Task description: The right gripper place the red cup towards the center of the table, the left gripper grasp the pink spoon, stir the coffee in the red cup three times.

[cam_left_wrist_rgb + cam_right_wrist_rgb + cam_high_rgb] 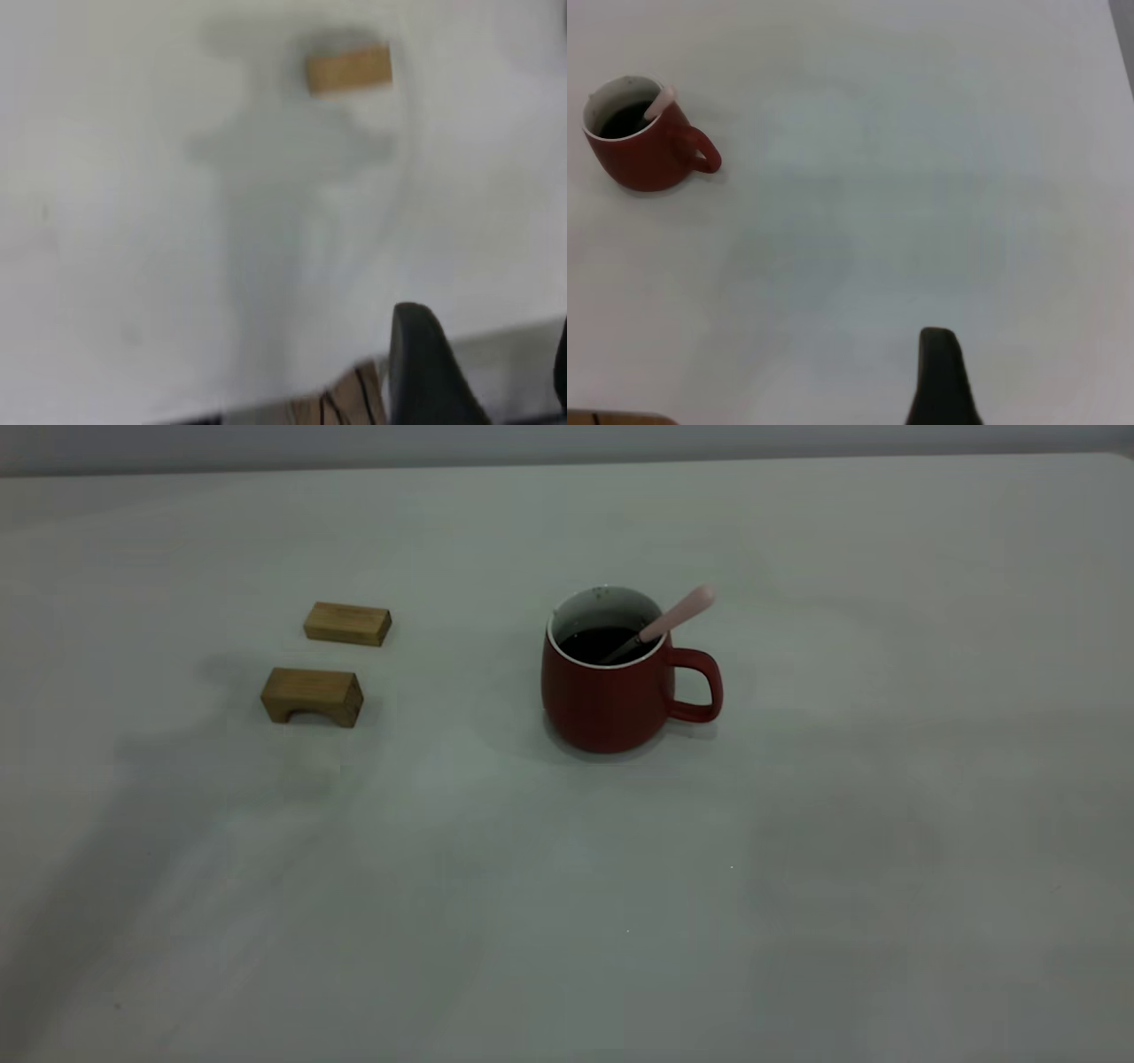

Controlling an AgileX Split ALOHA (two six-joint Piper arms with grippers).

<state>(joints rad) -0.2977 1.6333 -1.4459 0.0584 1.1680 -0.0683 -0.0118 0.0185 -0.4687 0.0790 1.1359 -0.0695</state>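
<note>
Red cup (616, 691) stands mid-table (567, 886), pink spoon (678, 615) resting in coffee (602, 643), handle leaning over rim above cup handle. Neither gripper near; fingers' state: left part open, right open. If stirring remains, bring left gripper onto pink handle, pinch high, circle slowly, avoid tipping cup.

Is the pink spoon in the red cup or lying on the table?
In the cup: the pink spoon leans on the red cup rim, its bowl end in the coffee.
</note>
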